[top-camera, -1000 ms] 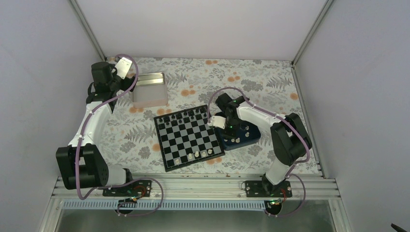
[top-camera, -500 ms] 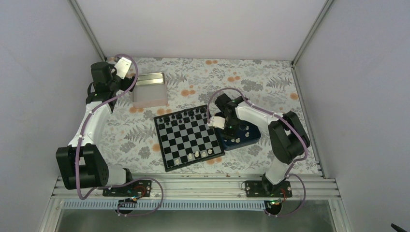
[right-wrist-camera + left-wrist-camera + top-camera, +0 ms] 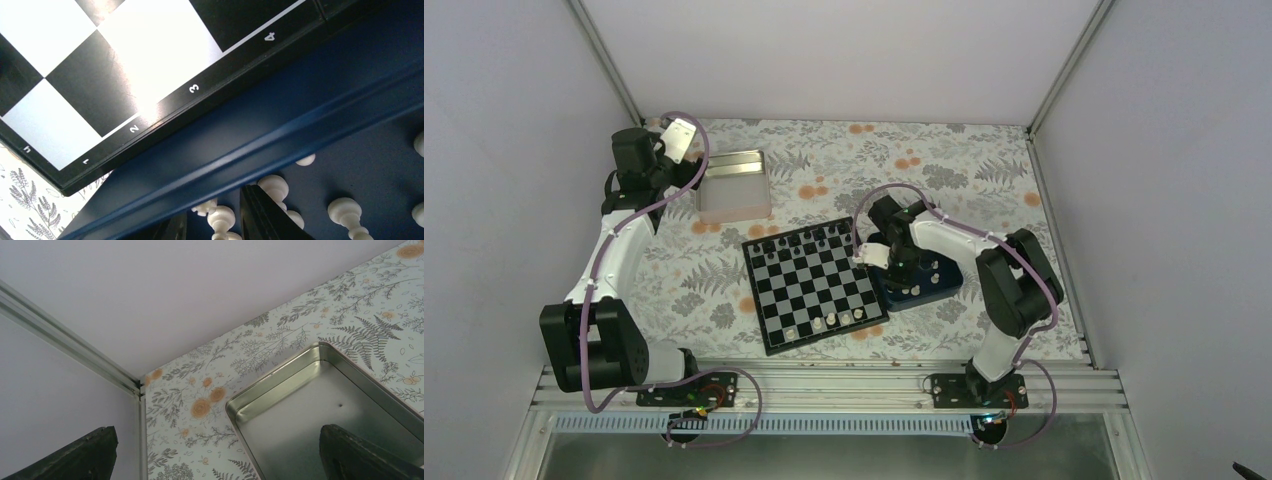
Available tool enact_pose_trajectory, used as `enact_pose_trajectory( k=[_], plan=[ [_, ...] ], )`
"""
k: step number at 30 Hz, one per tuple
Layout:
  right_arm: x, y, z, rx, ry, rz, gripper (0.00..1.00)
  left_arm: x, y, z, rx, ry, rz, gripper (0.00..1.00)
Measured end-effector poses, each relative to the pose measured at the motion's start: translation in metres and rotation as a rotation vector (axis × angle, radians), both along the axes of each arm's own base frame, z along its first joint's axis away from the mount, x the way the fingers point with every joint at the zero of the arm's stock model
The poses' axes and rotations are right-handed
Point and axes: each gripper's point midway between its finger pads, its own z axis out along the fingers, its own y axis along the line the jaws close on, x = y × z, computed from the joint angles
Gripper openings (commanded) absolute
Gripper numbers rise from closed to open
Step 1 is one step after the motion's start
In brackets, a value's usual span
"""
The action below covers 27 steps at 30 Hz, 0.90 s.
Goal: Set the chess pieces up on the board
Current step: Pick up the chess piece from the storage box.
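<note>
We find the board [image 3: 816,283] mid-table [image 3: 984,170], the tray [image 3: 939,290] against its right edge holding chess pieces [image 3: 345,207], the tin [image 3: 734,185] behind, leftward.

Claw [image 3: 212,212] straddles white chess piece [image 3: 222,219] in blue tray [image 3: 280,125]; board [image 3: 125,60] just beside.

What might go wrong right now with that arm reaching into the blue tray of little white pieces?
1. The right arm's jaws straddle one small white chess piece with other white pieces crowded close by in the dark blue rectangular tray; they might pinch two or topple a neighbour.
2. The tray's raised wall sits right beside the black-and-silver checked chessboard; a lifted piece could clip it and drop.
</note>
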Motion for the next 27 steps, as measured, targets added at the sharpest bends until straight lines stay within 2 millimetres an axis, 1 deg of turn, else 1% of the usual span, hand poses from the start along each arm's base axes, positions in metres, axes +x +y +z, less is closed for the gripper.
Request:
enact_pose_trajectory(
  k=[2, 5, 10, 14, 16, 18, 20, 23, 27],
  plan=[
    [0.000, 0.000, -0.001, 0.000, 0.001, 0.001, 0.26, 0.000, 0.000, 0.000, 0.000, 0.000, 0.000, 1.00],
    [0.000, 0.001, -0.002, 0.001, 0.003, 0.002, 0.20, 0.000, 0.000, 0.000, 0.000, 0.000, 0.000, 1.00],
    [0.001, 0.002, -0.002, 0.008, 0.003, 0.002, 0.14, 0.000, 0.000, 0.000, 0.000, 0.000, 0.000, 1.00],
    [0.001, 0.002, -0.001, 0.007, 0.003, 0.000, 0.12, 0.000, 0.000, 0.000, 0.000, 0.000, 0.000, 1.00],
    [0.001, 0.001, 0.003, 0.004, -0.001, -0.002, 0.10, 0.000, 0.001, 0.000, 0.000, 0.000, 0.001, 1.00],
    [0.003, 0.001, 0.012, 0.004, -0.015, -0.003, 0.09, 0.000, 0.001, 0.000, -0.001, 0.000, 0.003, 1.00],
    [0.008, 0.002, 0.027, 0.016, -0.048, -0.006, 0.09, 0.000, 0.002, 0.000, -0.001, 0.000, 0.004, 1.00],
    [0.019, 0.005, 0.057, 0.035, -0.113, -0.007, 0.09, 0.000, 0.001, 0.000, -0.001, 0.000, 0.002, 1.00],
    [0.038, 0.014, 0.095, 0.059, -0.200, -0.008, 0.09, 0.000, 0.000, 0.000, -0.005, 0.000, -0.005, 1.00]
  ],
)
